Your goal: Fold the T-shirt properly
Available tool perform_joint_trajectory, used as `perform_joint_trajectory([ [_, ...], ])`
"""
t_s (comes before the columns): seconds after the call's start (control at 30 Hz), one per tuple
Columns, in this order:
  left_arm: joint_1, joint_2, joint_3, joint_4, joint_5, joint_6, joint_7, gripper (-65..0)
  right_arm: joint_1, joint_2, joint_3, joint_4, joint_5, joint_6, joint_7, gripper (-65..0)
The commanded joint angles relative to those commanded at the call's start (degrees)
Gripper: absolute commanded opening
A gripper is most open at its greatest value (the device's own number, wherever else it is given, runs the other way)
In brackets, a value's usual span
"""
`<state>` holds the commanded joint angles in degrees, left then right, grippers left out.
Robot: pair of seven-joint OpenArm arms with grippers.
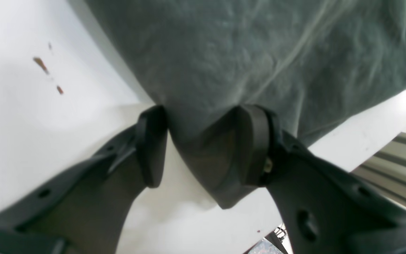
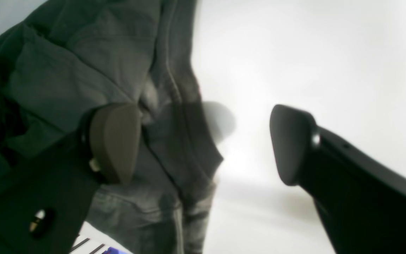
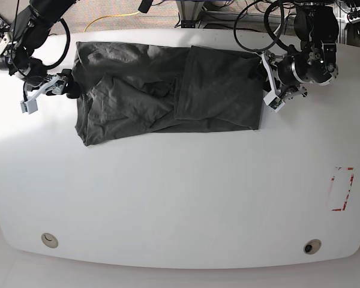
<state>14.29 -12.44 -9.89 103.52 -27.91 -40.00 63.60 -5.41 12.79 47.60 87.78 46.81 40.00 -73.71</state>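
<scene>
T-shirt (image 3: 162,90): dark charcoal grey, wrinkled, spread across the upper half of the white table (image 3: 180,198), long axis running 9 to 3 o'clock in the base view. Its 3 o'clock part is a flatter folded-over panel; the 9 o'clock part is more rumpled, with diagonal creases.

Left gripper (image 3: 269,84): at the shirt's 3 o'clock edge in the base view. Left wrist view shows a pointed corner of the T-shirt (image 1: 224,70) hanging down between the two pads, cloth touching both, one finger (image 1: 152,144) at 9 o'clock of the corner and the other at 3 o'clock. Jaws stand with a gap between them, not pressed flat together; whether the cloth is truly pinched cannot be told. The rest of the fabric fans out toward 12 o'clock. Small brown marks on the table at 10 o'clock.

Right gripper (image 3: 69,89): at the shirt's 9 o'clock edge in the base view. Right wrist view shows the jaws spread wide. One finger (image 2: 115,141) lies against bunched, seamed fabric of the T-shirt (image 2: 65,70), which fills the frame from 12 round to 6 o'clock on the left side. The other finger stands well apart at 3 o'clock over bare table.

Red-outlined rectangle (image 3: 342,189) on the table at 3 o'clock, well apart from the shirt.
</scene>
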Motion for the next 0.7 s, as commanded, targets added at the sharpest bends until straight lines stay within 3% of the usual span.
perform_joint_trajectory([
  [0.13, 0.0, 0.26, 0.0, 0.44, -0.18, 0.0, 0.0, -36.5, -0.09, -1.85, -0.18, 0.0, 0.0, 0.0, 0.09, -11.1],
  [0.33, -0.18, 0.26, 0.0, 0.35, -0.18, 0.0, 0.0, -36.5, -0.7, -3.6, -6.42, 0.18, 0.09, 0.0, 0.44, -11.1],
  [0.6, -0.26, 0.35, 0.0, 0.09, -0.18, 0.0, -0.09, -36.5, -0.62, -6.77, -6.95, 0.26, 0.0, 0.0, 0.44, -11.3],
  [0.7, -0.26, 1.32, 0.09, 0.09, -0.09, 0.0, -0.09, -36.5, -0.35, -7.38, -7.91, 0.26, 0.0, 0.0, 0.53, -16.2],
])
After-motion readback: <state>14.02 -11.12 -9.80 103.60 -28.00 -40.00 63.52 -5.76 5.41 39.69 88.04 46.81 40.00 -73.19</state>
